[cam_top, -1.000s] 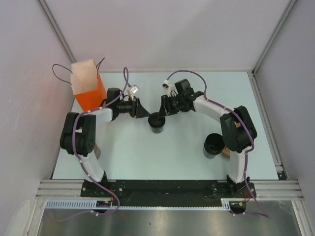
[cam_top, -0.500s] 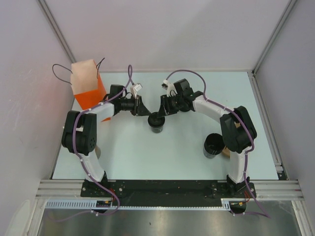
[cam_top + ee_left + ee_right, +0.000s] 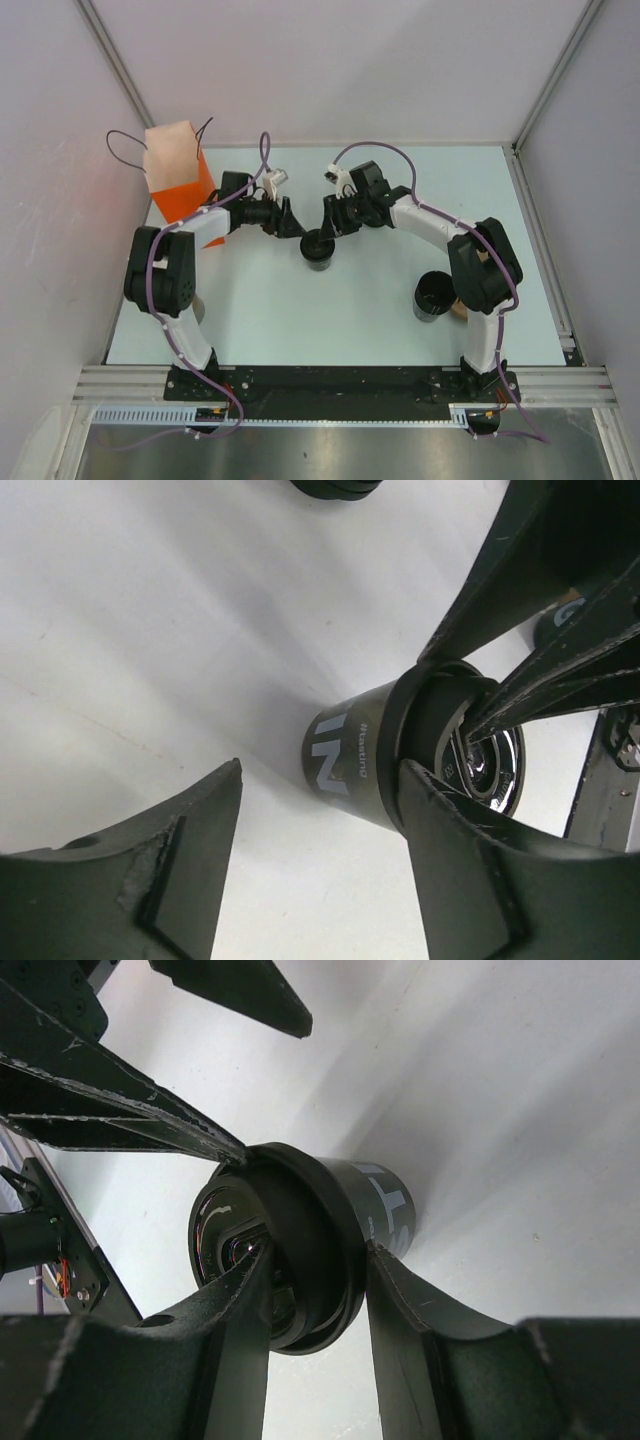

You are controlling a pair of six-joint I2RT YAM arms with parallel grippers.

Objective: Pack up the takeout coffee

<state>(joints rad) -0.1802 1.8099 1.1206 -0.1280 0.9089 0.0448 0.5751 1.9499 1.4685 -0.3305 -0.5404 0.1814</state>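
Around takeout coffee (image 3: 325,1235), right jaws snug

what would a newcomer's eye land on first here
Both arms meet mid-table at a small black cup: the right fingers pinch its top rim, while the left fingers stand open beside it. An orange bag stands at the far left corner, and a wider cup sits by the right arm's elbow.
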